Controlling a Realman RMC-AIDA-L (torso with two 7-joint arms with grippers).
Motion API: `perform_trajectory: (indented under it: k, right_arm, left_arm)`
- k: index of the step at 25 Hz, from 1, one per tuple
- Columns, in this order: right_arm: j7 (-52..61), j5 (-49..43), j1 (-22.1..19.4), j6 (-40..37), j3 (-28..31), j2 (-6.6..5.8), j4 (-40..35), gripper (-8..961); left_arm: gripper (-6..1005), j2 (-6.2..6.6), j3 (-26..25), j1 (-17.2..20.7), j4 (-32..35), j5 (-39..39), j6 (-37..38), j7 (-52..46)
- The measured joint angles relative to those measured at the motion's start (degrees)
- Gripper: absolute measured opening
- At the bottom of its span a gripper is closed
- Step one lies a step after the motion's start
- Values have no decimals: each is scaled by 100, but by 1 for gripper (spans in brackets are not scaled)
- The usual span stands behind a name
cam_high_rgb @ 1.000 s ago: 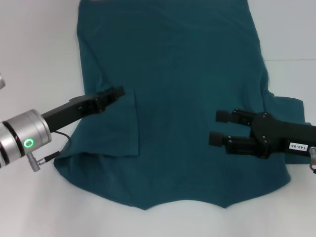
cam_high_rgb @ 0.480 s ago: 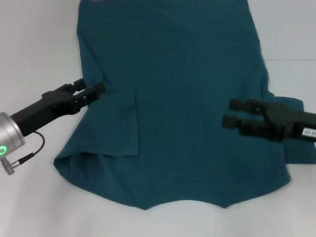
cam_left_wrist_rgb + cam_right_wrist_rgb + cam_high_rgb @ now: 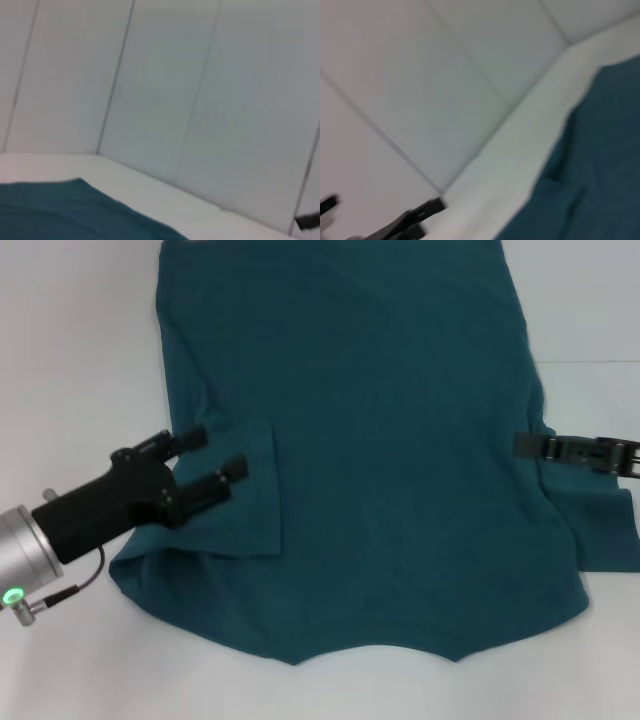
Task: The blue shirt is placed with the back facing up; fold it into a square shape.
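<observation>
Lying flat on the table (image 3: pixel 60 330), the blue shirt (image 3: pixel 380 440) had the left gripper (image 3: pixel 212 462) spread wide over its folded-in left sleeve; the right gripper (image 3: pixel 528 446) hovered at the right edge, also spread wide.

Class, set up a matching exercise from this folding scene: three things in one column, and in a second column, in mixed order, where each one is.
Column A
1. blue shirt
2. left gripper
3. right gripper

Column B
a. at the shirt's right edge, beside the unfolded sleeve
b. spread flat across the white table
c. open, over the sleeve that is folded inward

Pairs: 1-b, 2-c, 3-a
</observation>
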Motion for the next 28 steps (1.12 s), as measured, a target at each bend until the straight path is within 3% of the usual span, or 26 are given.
perform_trajectory:
  k: [5,9,17,28]
  right_arm:
    - [671,-439,-91,416,30,-244,-26,910]
    - [1036,-618,-199,679,46,-357,-68,910]
    - [1620,-1300,-281,1258,53,-380,-252,910]
    - [1958,-1610,-389,1937,191,-301,-260,910]
  left_arm:
    - [770,-3,229,-34,-64,377,12,384]
    - [769,-13,472,-34,-114,503,15,623]
    - [770,-7,745,-62,-148,567,65,690]
    - [770,22,817,-199,-131,933,7,751]
